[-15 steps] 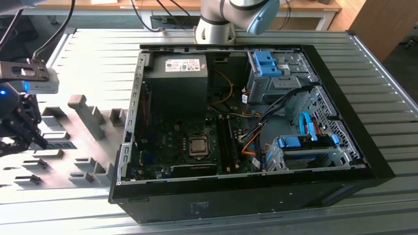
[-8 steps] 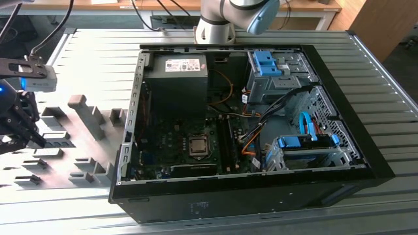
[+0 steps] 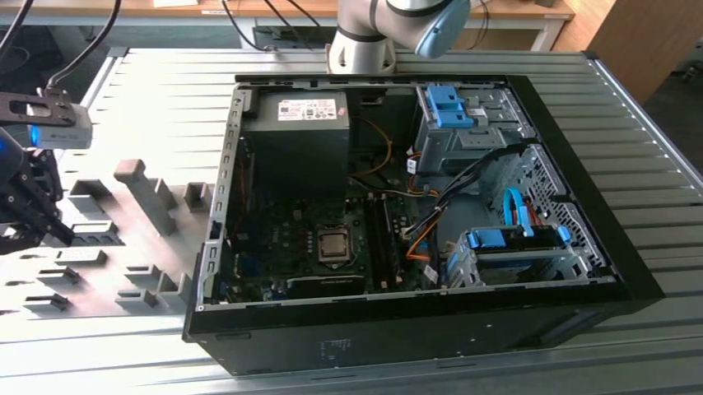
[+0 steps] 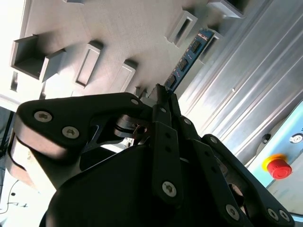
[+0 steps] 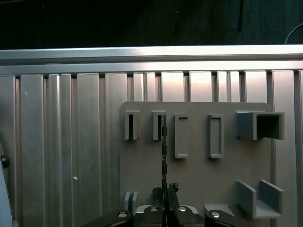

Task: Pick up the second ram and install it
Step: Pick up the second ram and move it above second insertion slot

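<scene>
In both wrist views my gripper [image 5: 164, 190] [image 4: 161, 94] is shut on one end of the second ram [image 5: 164, 146] [image 4: 187, 59], a thin dark green-blue stick seen nearly edge-on. The stick's far end reaches a slotted grey fixture block [image 5: 158, 125] [image 4: 210, 40] on the grey fixture plate [image 5: 199, 165]. Whether that end still rests in the slot, I cannot tell. In the exterior view the gripper [image 3: 28, 226] hangs over the fixture plate [image 3: 121, 247] at the exterior view's left edge, well away from the open computer case [image 3: 407, 214].
The case lies on its side with the motherboard exposed: the processor socket [image 3: 332, 244], dark memory slots [image 3: 379, 239] beside it, a power supply [image 3: 296, 132] and blue drive cages [image 3: 511, 243]. Raised grey blocks [image 3: 148, 193] stand on the plate. A red emergency button [image 4: 277, 166] sits on the ribbed metal table.
</scene>
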You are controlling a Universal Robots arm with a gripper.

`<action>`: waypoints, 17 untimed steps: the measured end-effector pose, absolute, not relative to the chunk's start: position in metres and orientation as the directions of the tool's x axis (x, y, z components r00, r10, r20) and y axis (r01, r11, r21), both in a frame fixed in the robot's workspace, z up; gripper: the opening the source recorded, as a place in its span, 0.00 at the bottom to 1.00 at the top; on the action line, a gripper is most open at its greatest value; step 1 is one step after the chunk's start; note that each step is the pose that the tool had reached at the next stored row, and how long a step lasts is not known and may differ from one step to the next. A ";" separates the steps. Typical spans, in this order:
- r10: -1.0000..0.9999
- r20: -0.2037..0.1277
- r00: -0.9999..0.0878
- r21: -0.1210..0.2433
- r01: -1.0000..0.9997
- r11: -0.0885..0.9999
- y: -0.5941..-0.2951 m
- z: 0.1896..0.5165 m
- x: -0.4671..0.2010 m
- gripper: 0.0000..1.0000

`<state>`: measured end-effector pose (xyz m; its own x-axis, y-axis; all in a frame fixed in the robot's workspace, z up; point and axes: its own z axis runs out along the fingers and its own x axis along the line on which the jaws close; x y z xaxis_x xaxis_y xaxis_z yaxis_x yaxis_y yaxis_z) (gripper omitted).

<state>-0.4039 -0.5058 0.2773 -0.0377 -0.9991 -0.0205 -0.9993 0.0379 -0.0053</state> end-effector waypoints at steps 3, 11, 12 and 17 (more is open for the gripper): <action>-0.999 -0.021 -0.038 -0.005 -0.999 0.038 -0.506 0.279 -0.404 0.14; -0.999 -0.020 -0.038 -0.005 -0.999 0.038 -0.506 0.284 -0.404 0.14; -0.999 -0.020 -0.038 -0.005 -0.999 0.038 -0.506 0.285 -0.404 0.14; -0.999 -0.020 -0.038 -0.005 -0.999 0.038 -0.506 0.289 -0.404 0.14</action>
<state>-0.4039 -0.5058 0.2891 -0.0377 -0.9991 -0.0205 -0.9993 0.0378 -0.0052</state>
